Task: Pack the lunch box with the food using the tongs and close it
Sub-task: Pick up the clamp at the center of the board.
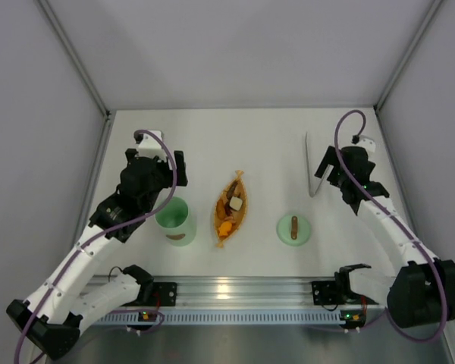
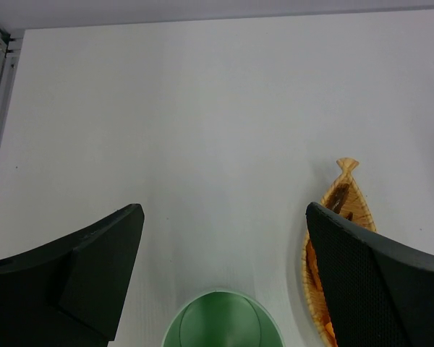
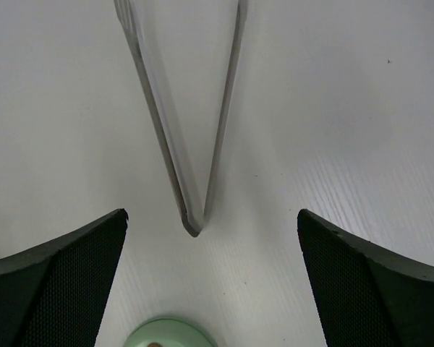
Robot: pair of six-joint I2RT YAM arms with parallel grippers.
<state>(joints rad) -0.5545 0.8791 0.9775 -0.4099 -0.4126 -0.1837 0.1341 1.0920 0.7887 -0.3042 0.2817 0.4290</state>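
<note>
Left arm: is reaching forward, its left gripper (image 2: pixel 223 210) hanging wide open over the lunch box (image 1: pixel 172 214), holding nothing.
Right arm: is bending inward, its right gripper (image 3: pixel 211 214) gaping wide on either side of the tongs (image 3: pixel 193 217), gripping nothing.
Tongs: thin shiny metal V, lying on the white counter (image 1: pixel 235 144).
Lunch box: round, pale green, standing open.
Food (image 1: pixel 232 205): small orange, brown and white chunks sitting in the orange leaf dish (image 1: pixel 246 205).

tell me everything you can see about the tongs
The tongs are slim, shiny silver metal, two flat arms joined in a narrow V. They lie flat on the white table, at its far right, joined end nearest the robot. The open right gripper hovers over that end, not closed on it.
</note>
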